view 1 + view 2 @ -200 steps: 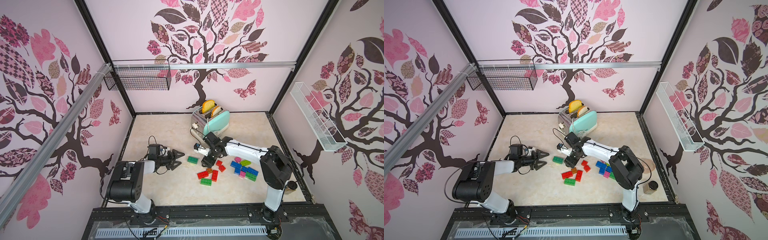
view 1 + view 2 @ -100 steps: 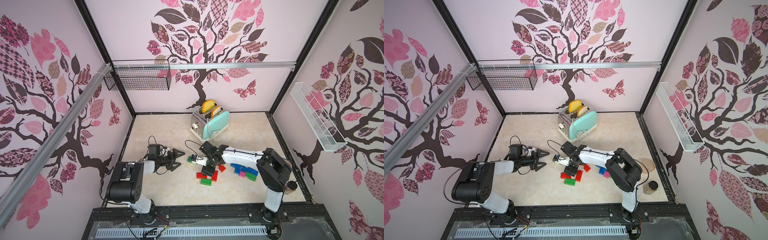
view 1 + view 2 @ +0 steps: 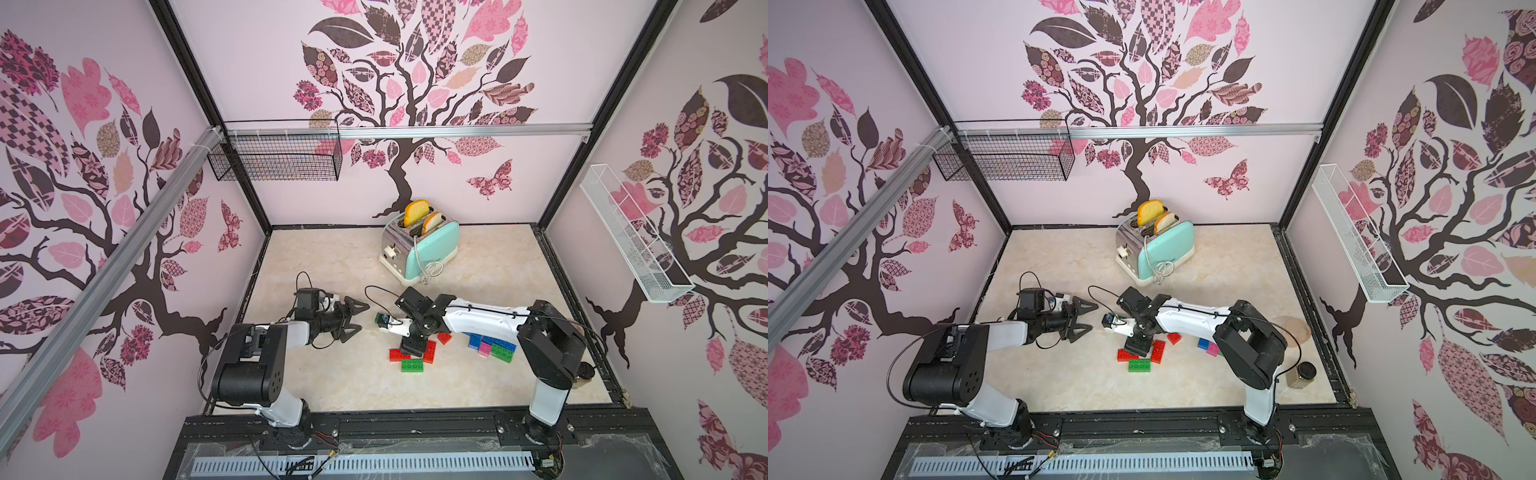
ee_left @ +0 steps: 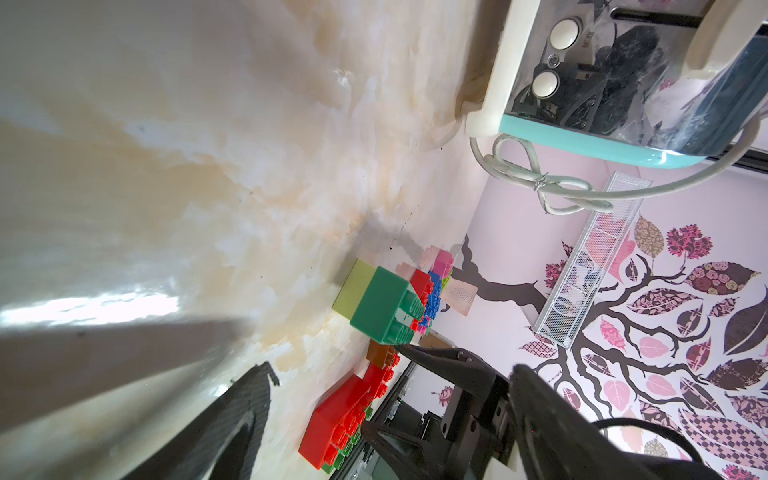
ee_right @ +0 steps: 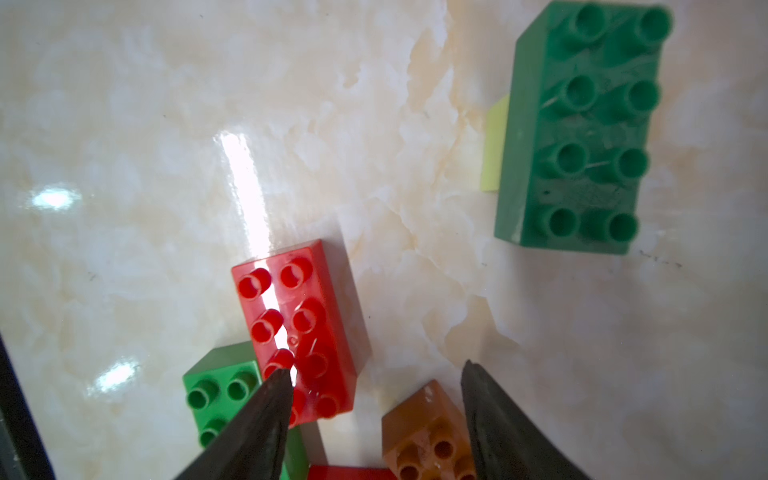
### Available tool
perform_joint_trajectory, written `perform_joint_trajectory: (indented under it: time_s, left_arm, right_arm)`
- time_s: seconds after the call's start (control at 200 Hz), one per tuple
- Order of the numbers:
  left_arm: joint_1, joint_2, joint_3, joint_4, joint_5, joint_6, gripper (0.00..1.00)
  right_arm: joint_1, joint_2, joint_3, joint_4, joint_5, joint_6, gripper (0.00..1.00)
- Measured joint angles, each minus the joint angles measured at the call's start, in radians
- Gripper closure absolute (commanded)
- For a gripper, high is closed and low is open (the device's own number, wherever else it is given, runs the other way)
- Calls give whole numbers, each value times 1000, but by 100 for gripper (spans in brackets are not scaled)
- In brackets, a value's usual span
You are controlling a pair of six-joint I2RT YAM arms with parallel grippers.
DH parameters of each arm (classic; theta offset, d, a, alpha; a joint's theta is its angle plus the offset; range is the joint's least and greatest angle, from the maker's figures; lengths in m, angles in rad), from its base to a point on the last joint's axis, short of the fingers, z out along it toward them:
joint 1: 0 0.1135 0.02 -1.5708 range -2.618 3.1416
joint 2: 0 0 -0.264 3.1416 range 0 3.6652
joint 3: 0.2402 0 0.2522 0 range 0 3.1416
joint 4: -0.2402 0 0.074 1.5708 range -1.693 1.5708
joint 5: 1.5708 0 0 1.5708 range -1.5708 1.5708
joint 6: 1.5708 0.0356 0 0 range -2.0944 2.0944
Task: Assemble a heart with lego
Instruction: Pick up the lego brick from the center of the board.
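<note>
In front of the toaster [image 3: 419, 245], the left end effector [image 3: 362, 318] gapes empty; the right end effector [image 5: 376, 370] hangs spread, gripping nothing, over the lego [image 3: 397, 355]. One red brick [image 3: 429, 352] points its long axis toward the toaster; the green brick [image 3: 412, 365] beside it lies crosswise.

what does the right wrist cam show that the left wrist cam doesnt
Only right wrist: a straight-down look at stud tops, all eight on the dark green brick.
Only left wrist: the toaster, its cord, the white mesh shelf, a pink brick and a blue brick.
Both: the dark green brick sitting on a lime brick, the red brick, the brown brick, and the right claw, open above them.
</note>
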Motion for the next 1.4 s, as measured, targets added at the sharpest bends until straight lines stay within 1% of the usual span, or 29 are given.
perform_joint_trajectory:
  time_s: [0.16,0.245,0.28,0.585,0.64,0.72,0.82,0.865,0.97,1.035,1.11,1.14,1.23,1.305,1.4]
  left_arm:
    - [0,0,0,0,0,0,7]
    - [0,0,0,0,0,0,5]
    - [0,0,0,0,0,1,3]
    - [16,-15,0,-2,-3,1,3]
    - [17,-16,0,-3,-3,2,3]
    - [18,-19,0,-6,-3,4,3]
    - [20,-21,0,-11,-3,8,3]
    - [20,-21,0,-12,-3,11,3]
    - [21,-21,0,-12,-3,15,3]
    - [22,-21,0,-13,-3,16,3]
    - [24,-21,0,-13,-3,16,3]
    - [24,-21,0,-13,-3,17,3]
    - [24,-21,0,-13,-3,18,3]
    - [24,-21,0,-13,-3,18,3]
    - [24,-21,0,-13,-3,18,3]
  right_arm:
    - [16,-35,3,-5,-45,3,32]
    - [31,-26,4,-12,-58,3,32]
    - [40,-18,5,-15,-60,3,32]
    - [74,42,14,-28,-61,14,32]
    - [74,56,28,-31,-57,18,34]
    - [74,78,45,-31,-51,20,39]
    - [74,99,55,-31,-39,23,47]
    - [74,105,58,-32,-36,27,53]
    - [74,120,68,-31,-26,30,58]
    - [74,124,71,-31,-21,31,57]
    - [74,125,71,-31,-14,34,47]
    - [72,125,71,-31,-12,34,46]
    - [68,125,71,-32,-8,37,51]
    - [64,125,71,-32,-5,40,57]
    - [60,125,70,-31,-4,41,60]
